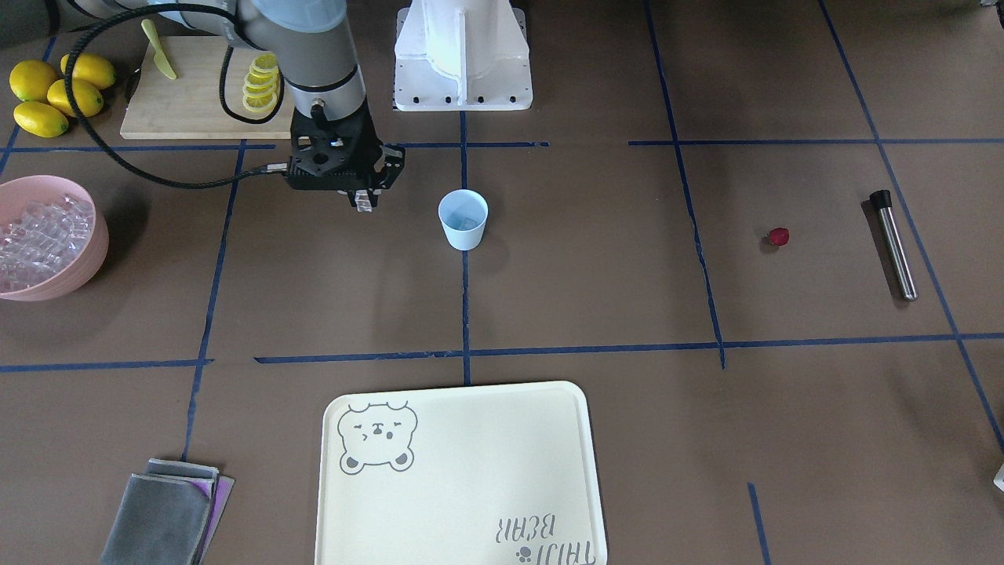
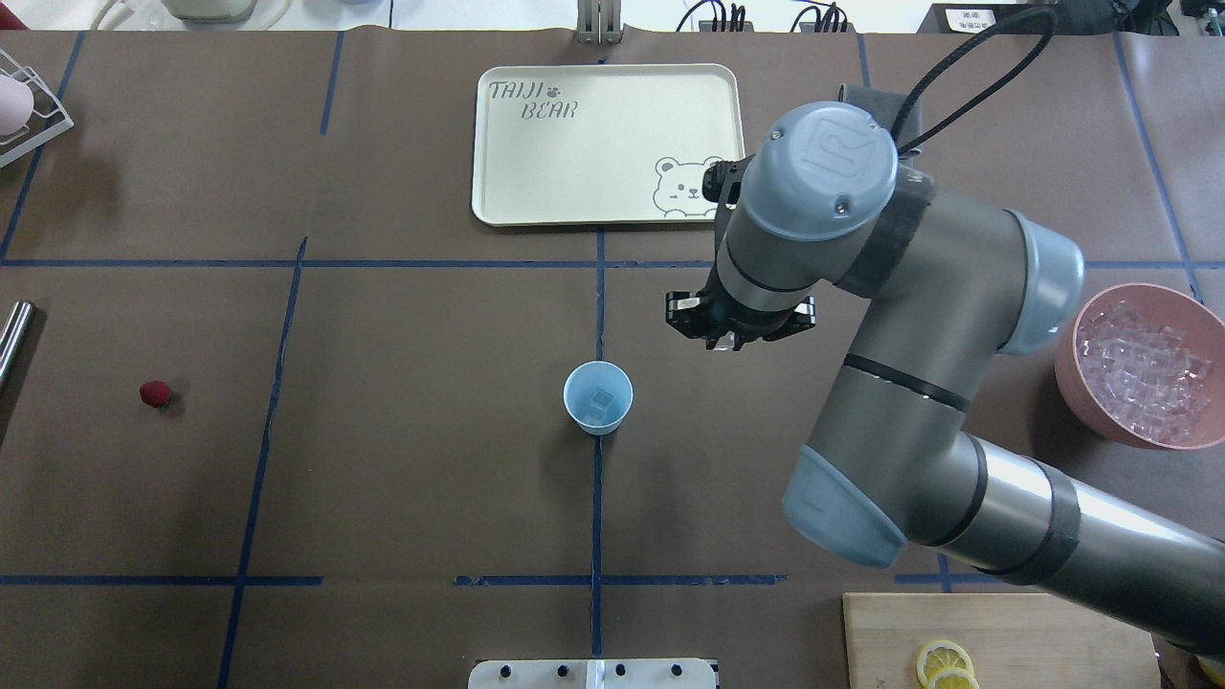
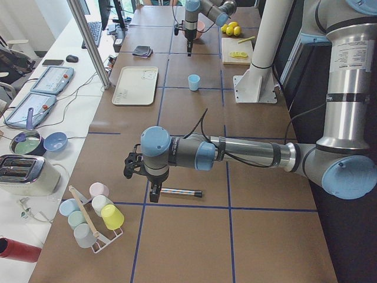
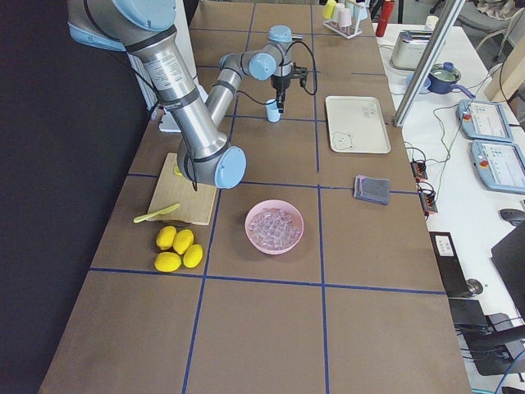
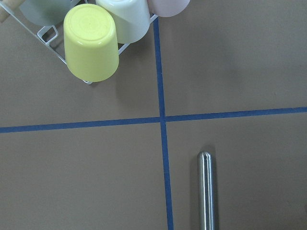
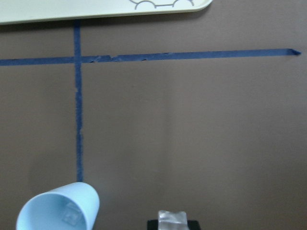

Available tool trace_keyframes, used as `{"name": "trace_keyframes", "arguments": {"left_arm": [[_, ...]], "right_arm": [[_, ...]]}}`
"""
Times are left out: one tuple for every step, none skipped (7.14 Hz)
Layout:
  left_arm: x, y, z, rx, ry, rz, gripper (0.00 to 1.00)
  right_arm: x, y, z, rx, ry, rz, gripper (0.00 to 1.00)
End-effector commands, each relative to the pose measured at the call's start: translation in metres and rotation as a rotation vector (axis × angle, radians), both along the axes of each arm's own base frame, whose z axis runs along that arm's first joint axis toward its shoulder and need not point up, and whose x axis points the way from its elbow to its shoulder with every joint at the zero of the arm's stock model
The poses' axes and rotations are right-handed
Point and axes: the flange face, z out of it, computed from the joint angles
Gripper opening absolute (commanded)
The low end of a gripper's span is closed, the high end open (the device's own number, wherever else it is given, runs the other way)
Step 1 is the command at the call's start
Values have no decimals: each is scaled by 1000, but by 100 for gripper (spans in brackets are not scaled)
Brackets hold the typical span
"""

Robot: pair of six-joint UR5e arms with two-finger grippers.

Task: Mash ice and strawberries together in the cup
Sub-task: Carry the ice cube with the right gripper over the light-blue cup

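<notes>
The pale blue cup [image 1: 463, 220] [image 2: 597, 397] stands upright at the table's middle with one ice cube inside; its rim shows at the lower left of the right wrist view [image 6: 57, 211]. My right gripper [image 1: 362, 202] [image 2: 732, 340] hovers beside the cup, toward the bowl side, shut on a clear ice cube [image 6: 171, 218]. More ice [image 1: 39, 235] fills the pink bowl [image 2: 1072, 373]. The strawberry [image 1: 778, 237] [image 2: 155, 393] lies alone on the table far from the cup. My left gripper [image 3: 153, 191] hangs over a steel muddler [image 5: 206, 191]; it is open.
A cream bear tray [image 1: 463, 479] lies across from the robot. A cutting board [image 1: 196, 94] holds lemon slices and a knife, with whole lemons [image 1: 55, 94] beside it. Grey cloths [image 1: 169, 514] sit near the tray. A rack of upturned cups [image 5: 91, 43] is close to the muddler.
</notes>
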Motion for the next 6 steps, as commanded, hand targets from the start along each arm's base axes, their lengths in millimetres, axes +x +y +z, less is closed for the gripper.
{"name": "trace_keyframes", "arguments": {"left_arm": [[0, 0, 2, -4, 0, 0, 100], [0, 4, 5, -10, 0, 0, 100], [0, 4, 5, -10, 0, 0, 100], [0, 4, 6, -12, 0, 0, 100], [0, 4, 5, -10, 0, 0, 100], [0, 4, 5, -10, 0, 0, 100]], "right_arm": [[-55, 6, -34, -25, -1, -20, 0], [-78, 5, -40, -34, 12, -34, 0], [-93, 5, -46, -49, 20, -34, 0], [-106, 11, -46, -58, 30, -46, 0], [-108, 15, -46, -59, 30, -49, 0], [-109, 17, -47, -58, 29, -52, 0]]}}
